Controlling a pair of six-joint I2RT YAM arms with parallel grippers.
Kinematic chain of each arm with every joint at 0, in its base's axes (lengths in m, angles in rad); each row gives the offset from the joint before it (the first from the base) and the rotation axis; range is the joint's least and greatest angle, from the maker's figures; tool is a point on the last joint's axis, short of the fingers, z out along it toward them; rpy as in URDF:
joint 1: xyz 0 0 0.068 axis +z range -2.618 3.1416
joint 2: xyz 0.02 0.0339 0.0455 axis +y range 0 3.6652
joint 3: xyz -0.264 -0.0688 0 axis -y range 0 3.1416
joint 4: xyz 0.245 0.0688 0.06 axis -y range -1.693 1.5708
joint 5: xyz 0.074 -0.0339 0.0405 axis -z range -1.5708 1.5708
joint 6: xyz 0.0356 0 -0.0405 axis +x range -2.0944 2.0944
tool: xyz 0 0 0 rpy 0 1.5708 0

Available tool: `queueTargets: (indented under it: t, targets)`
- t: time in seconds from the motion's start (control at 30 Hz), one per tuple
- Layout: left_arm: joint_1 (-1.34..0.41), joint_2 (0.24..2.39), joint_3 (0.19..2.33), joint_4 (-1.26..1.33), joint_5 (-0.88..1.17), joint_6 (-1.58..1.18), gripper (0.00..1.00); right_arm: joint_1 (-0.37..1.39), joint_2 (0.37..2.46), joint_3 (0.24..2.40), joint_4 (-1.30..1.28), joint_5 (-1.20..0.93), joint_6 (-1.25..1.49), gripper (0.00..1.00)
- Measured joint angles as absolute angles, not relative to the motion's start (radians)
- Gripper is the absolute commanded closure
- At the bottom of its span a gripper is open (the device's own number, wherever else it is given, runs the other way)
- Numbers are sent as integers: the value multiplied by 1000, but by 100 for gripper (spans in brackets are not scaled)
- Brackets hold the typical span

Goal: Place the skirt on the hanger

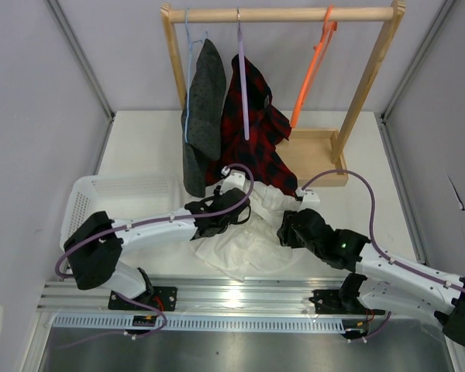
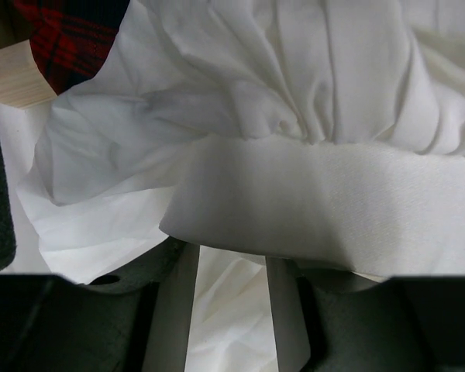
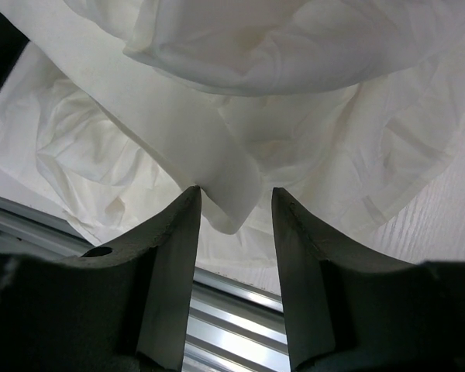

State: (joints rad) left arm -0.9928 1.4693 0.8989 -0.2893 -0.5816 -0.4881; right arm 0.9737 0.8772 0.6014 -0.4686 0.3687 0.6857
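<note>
Securing the white thin-fabric skirt [image 1: 244, 244], heaped on the surface [image 1: 139, 147] nr its front edge: right pincer [image 3: 235, 194] spread astride a waistband fold [image 3: 225, 167]; left pincer [image 2: 229, 267] tips covered, we cannot tell. Seat band deep before clamping.

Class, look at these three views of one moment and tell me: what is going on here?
Two robot arms are working on a white skirt that lies crumpled on the table by their bases. The left hand is open at the waistband, and the right hand is open around a fold of the fabric; neither looks clamped. The orange hanger hangs bare on the wooden rail at the back, so the skirt is not on it yet.
</note>
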Motion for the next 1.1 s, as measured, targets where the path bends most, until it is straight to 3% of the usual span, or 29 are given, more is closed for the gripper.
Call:
queueTargets:
  t: [0.17,0.37,0.47,0.7,0.9,1.1]
  targets:
    - [-993,1488,915,-286,-592,-489,66,974,898,582,-456,365,686,53]
    - [-993,1491,917,-286,-599,-489,88,973,904,582,-434,366,686,54]
    - [-993,1491,919,-289,-599,-488,100,965,921,582,-428,366,683,60]
    - [-993,1444,920,-311,-590,-477,100,905,921,582,-431,366,656,100]
    - [-1003,1286,941,-373,-538,-438,100,841,852,654,-519,374,621,100]
    - [-1023,1156,1125,-477,-466,-382,100,663,834,931,-621,351,517,100]
